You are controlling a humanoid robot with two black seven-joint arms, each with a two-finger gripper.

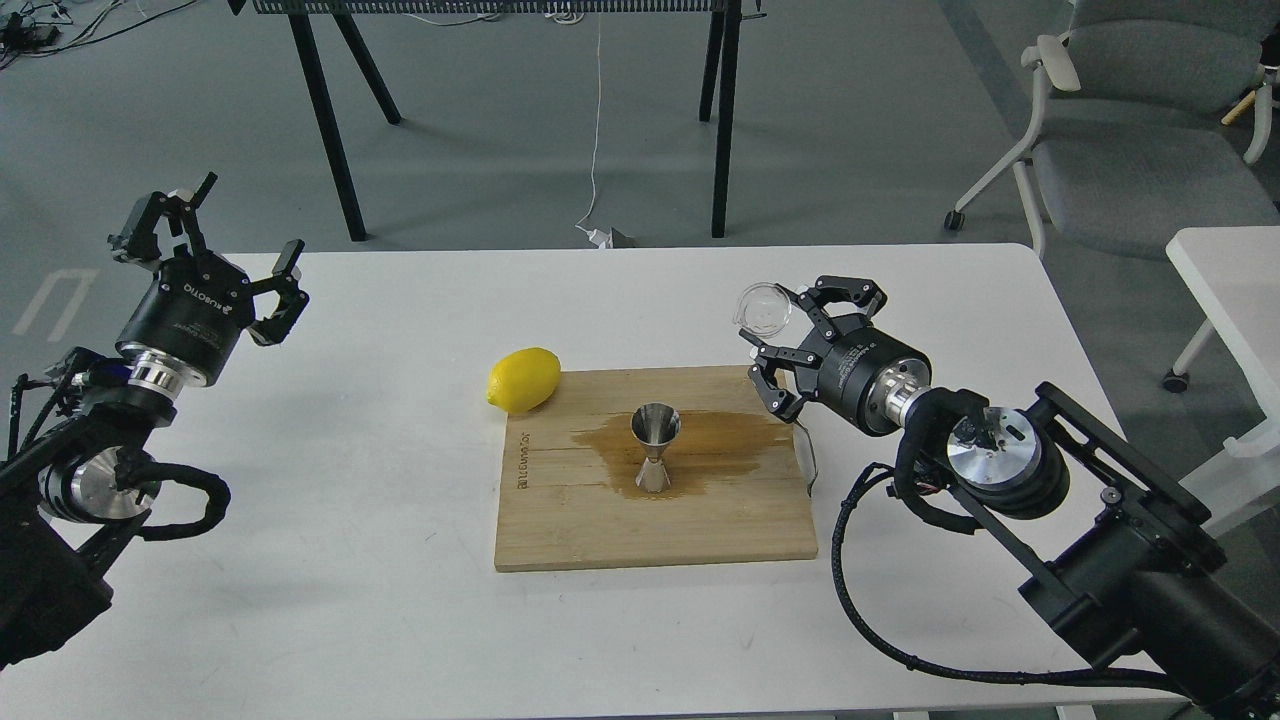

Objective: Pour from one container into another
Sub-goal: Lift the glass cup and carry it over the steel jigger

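Glass cup [764,309] in right gripper [790,335] is about upright, mouth facing up.

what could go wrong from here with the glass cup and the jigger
1. The glass cup sits at the tip of the right tool, off to the side of the jigger; tipping it there would likely miss.
2. A wet stain already spreads over the wooden board around the jigger, so more spilling seems possible.
3. The jigger's narrow foot could topple if bumped.
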